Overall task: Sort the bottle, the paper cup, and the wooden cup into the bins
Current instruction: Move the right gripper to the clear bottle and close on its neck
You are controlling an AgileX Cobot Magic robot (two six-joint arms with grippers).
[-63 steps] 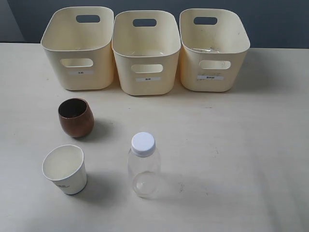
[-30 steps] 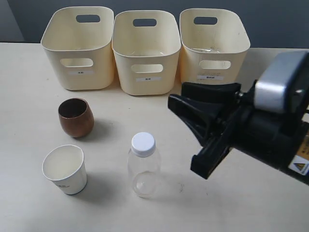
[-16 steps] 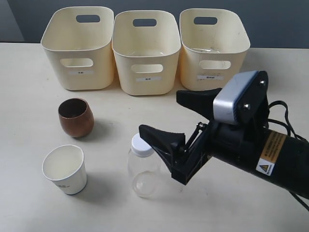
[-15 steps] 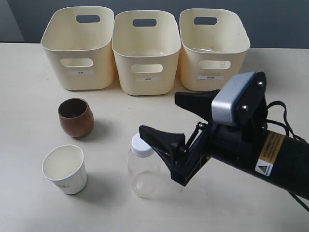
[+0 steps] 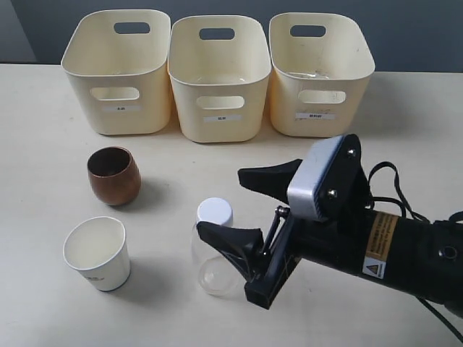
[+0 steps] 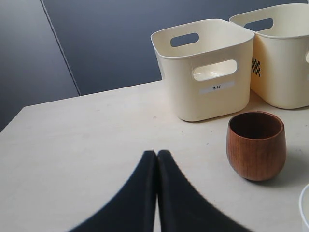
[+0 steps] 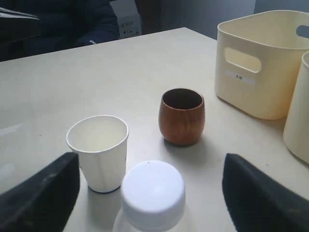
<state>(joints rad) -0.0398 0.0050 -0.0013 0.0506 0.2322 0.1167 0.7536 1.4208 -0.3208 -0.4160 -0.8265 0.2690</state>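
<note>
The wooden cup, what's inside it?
Nothing shows inside the wooden cup: only dark inner walls. Its very bottom is hidden by the rim from every view, so something small and flat there can't be ruled out.

The right gripper's [image 5: 242,210] lower finger covered part of the bottle [image 5: 211,262]. Bin labels [image 5: 221,118] were too small to read in the exterior view. The paper cup [image 6: 305,209] was cut off at the left wrist view's edge.
</note>
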